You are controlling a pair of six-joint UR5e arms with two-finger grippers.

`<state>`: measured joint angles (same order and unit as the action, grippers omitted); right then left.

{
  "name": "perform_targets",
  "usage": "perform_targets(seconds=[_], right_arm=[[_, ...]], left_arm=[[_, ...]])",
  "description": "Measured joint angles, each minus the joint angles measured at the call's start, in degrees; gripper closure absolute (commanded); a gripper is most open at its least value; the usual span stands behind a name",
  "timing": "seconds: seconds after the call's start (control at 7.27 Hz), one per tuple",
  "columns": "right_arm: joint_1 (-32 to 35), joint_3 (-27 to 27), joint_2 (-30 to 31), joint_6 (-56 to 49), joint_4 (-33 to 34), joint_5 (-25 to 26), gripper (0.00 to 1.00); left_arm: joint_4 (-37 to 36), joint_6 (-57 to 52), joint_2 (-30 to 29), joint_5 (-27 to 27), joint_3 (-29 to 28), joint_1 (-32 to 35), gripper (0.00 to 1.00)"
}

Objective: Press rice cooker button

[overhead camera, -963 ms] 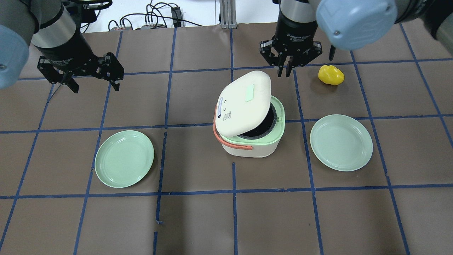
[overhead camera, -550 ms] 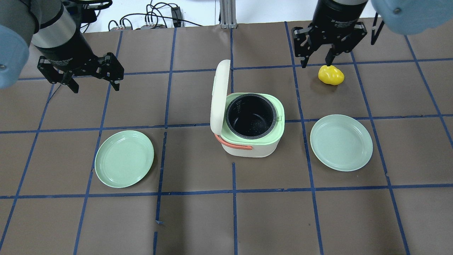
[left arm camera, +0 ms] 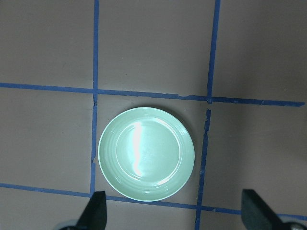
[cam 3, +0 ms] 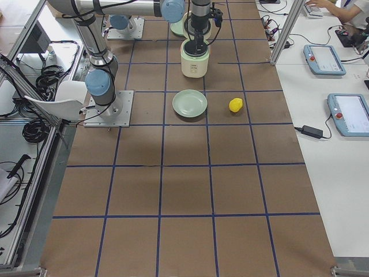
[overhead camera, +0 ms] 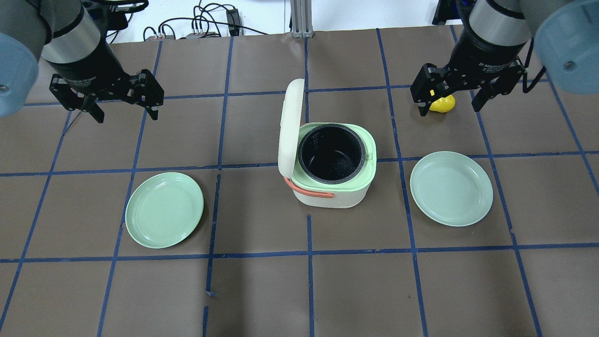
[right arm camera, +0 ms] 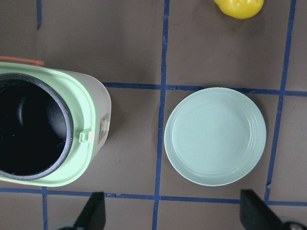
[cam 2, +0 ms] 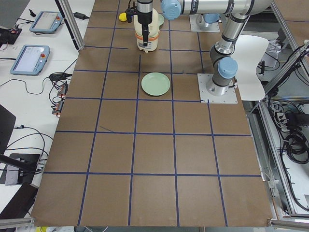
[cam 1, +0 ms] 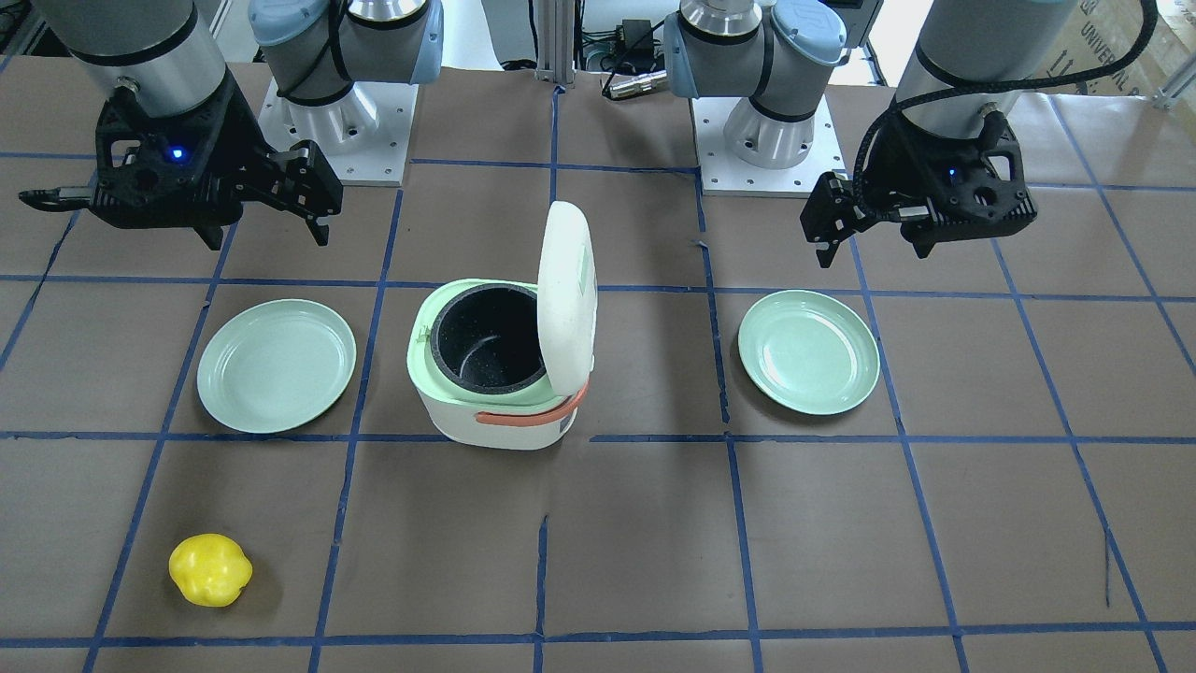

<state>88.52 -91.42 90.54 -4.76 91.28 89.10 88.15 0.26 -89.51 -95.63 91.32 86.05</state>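
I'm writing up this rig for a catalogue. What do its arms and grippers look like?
The left arm and right arm are silver-grey tubes with light-blue joint caps. The left gripper and right gripper are black and two-fingered, with white lettering above the fingers. In the front view each gripper shows a small blue light, and a black cable loops along the left arm.

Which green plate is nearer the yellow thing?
The round pale-green plate on the robot's right; the left pale-green plate lies across the white rice cooker.
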Motion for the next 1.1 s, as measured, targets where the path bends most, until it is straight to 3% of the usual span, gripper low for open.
perform_targets(seconds=[1.1], right_arm=[[0.7, 7.2, -3.0, 0.1, -2.1, -0.2, 0.00]], left_arm=[[0.0, 0.0, 0.0, 0.0, 0.0, 0.0, 0.00]])
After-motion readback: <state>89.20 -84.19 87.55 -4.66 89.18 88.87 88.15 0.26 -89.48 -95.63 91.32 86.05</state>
